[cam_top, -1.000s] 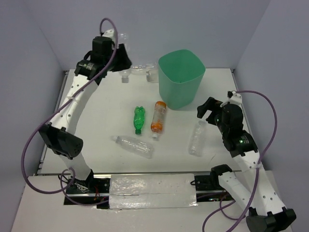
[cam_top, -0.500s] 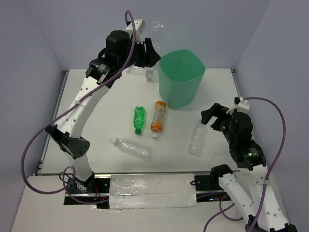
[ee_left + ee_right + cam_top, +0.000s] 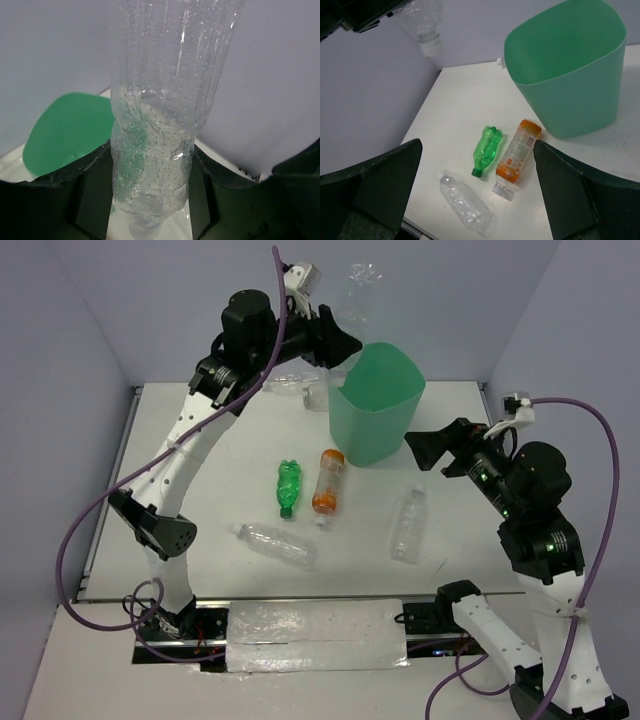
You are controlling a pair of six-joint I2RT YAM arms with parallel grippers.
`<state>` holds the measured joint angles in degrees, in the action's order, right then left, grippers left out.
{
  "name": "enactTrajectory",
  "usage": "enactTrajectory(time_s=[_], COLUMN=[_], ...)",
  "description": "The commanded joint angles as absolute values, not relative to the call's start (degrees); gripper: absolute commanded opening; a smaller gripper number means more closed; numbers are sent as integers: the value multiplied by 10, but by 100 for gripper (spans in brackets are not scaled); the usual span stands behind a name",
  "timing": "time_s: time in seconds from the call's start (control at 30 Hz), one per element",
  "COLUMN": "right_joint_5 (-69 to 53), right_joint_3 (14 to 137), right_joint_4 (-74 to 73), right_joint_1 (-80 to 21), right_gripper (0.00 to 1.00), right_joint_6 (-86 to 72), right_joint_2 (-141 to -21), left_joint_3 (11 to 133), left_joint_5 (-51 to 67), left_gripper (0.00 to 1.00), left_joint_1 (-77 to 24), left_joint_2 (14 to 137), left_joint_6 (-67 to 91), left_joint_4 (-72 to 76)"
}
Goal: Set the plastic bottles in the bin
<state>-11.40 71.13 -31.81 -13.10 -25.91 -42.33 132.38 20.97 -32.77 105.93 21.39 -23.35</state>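
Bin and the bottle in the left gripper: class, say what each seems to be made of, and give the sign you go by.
The bin looks like opaque mint-green plastic: smooth, slight sheen, thin moulded wall. The bottle in the left gripper is probably thin clear plastic: see-through, crumpled, speckled with droplets or dimples.

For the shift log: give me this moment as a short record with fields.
Left fingers: shut on a clear bottle, held up by the bin
Right fingers: open, empty
Bin: upright, nothing visible inside
Lying on table: green bottle, orange-ended bottle, front clear bottle, right clear bottle; further clear ones behind the bin
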Motion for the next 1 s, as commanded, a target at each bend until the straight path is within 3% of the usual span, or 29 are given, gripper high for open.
enactTrajectory(time_s=[0.0,0.4,0.6,0.67,0.8,0.97], right_joint_5=[-106,-21,15,18,28,28], right_joint_3=[715,642,634,627,618,617], right_joint_4=[-305,-370,-425,-427,-426,-419], right_joint_1=[-133,-133,-133,-132,-132,-131], right_gripper=[100,100,100,100,100,100], right_joint_6=[-272,-284,-281,-282,-285,-286], right_joint_2=[-408,-251,-229,-228,-235,-241], left_joint_3=[1343,1396,1402,1401,1395,1375], left_joint_5=[238,254,245,251,285,288], left_gripper=[37,49,52,60,97,99], left_joint_1=[-329,-327,-320,-313,-302,-297], left_joint_2=[1099,1269,1340,1349,1364,1347], left_joint_6=[230,300,307,321,346,366], left_joint_4=[-98,230,261,261,270,282])
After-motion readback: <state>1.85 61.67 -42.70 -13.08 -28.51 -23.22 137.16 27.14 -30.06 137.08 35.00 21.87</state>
